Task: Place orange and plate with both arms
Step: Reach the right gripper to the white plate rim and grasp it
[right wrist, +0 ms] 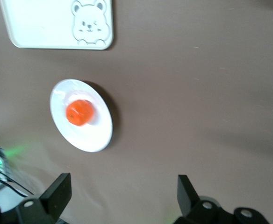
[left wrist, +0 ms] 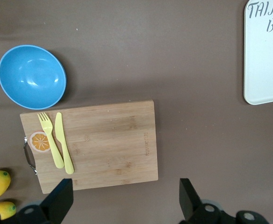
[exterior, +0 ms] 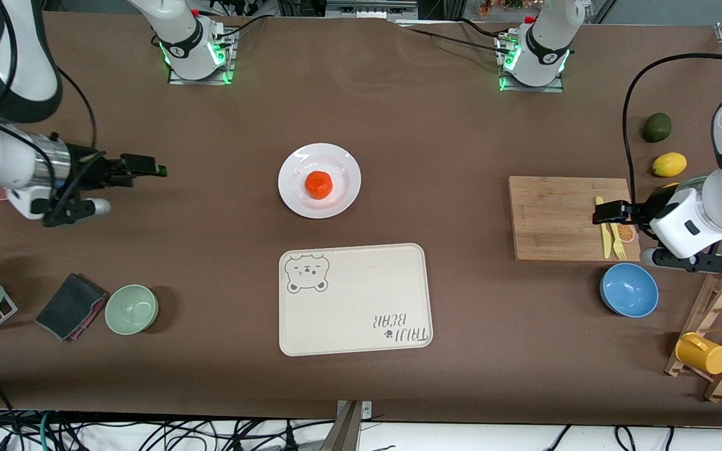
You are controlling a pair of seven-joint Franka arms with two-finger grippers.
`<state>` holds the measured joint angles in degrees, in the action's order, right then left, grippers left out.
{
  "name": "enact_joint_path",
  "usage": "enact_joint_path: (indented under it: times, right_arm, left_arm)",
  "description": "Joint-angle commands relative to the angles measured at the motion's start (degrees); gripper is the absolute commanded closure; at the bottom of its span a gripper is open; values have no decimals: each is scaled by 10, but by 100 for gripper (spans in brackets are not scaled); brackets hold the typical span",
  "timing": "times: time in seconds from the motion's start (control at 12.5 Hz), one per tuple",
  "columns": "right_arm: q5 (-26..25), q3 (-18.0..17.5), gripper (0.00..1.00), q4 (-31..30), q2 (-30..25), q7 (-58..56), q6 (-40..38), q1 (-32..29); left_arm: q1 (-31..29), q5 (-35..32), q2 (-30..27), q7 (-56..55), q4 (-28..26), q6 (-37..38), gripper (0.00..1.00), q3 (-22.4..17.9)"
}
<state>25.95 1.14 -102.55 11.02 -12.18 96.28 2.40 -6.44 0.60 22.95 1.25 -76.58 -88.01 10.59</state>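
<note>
A red-orange orange point(exterior: 319, 184) rests in the middle of the round white plate point(exterior: 345, 169), which sits mid-table, farther from the front camera than the bear tray. The right wrist view shows the same orange point(right wrist: 79, 112) on the plate point(right wrist: 94, 137). My right gripper point(exterior: 148, 168) hangs open and empty over bare tabletop toward the right arm's end, well apart from the plate; its jaws point(right wrist: 121, 191) stand wide. My left gripper point(exterior: 608, 213) is open and empty over the cutting board's edge at the left arm's end, its own view showing the gripper point(left wrist: 125, 198) holding nothing.
A cream bear tray point(exterior: 355, 299) lies nearer the front camera than the plate. A wooden cutting board point(exterior: 555, 216) carries a yellow knife and fork point(left wrist: 57, 140). Around the edges are a blue bowl point(exterior: 629, 289), a green bowl point(exterior: 131, 308), a lemon point(exterior: 669, 164) and a rack with a yellow mug point(exterior: 702, 354).
</note>
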Motion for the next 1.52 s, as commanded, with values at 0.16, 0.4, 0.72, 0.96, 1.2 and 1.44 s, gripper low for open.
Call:
enact_joint_path:
  times: [0.16,0.4,0.72,0.96,1.2,1.44]
  right_arm:
    - [152,-32,0,-165,-27,-81,85,-3]
    - [220,-66,0,-255,-28,-170,182,-3]
    - [340,-134,0,-301,20,-261,303,-3]
    - [380,-170,0,-303,60,-268,352,-3]
    - [436,-180,0,-302,96,-329,391,-1]
    - [462,-180,0,-300,112,-339,397,0]
  left_arm:
    - [-1,-15,-36,-8,-44,-27,0,1]
    - [-1,-14,-49,-8,-45,-21,0,3]
    - [16,-15,-52,-9,-55,-29,0,-10]
    - [132,-9,-69,-10,-65,-30,0,-135]
    - [131,-2,-73,-4,-55,-22,0,-138]
    - [132,-2,-70,-8,-52,-22,0,-138]
